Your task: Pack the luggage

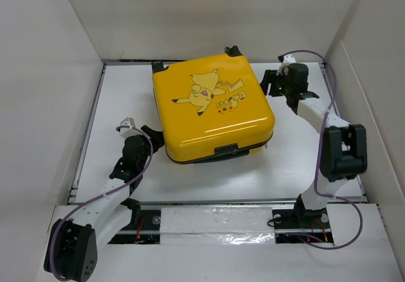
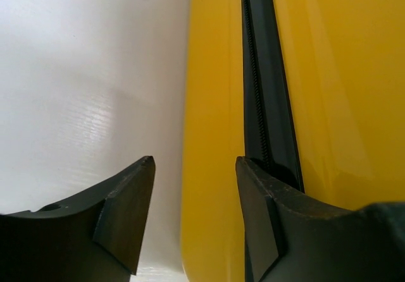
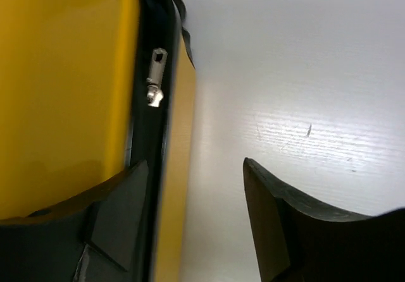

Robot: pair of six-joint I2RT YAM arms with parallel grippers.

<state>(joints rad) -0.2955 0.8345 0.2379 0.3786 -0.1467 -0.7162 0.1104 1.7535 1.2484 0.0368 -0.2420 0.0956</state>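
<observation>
The left gripper sits at the near left side of the luggage, jaws spread and gripping nothing. In its wrist view one finger overlaps the black zip seam, and the other is over the white table. The luggage lies flat and closed at the table's middle, print up. Farther back, the right gripper hangs by the luggage's far right side, likewise spread and empty, near a silver zip pull.
</observation>
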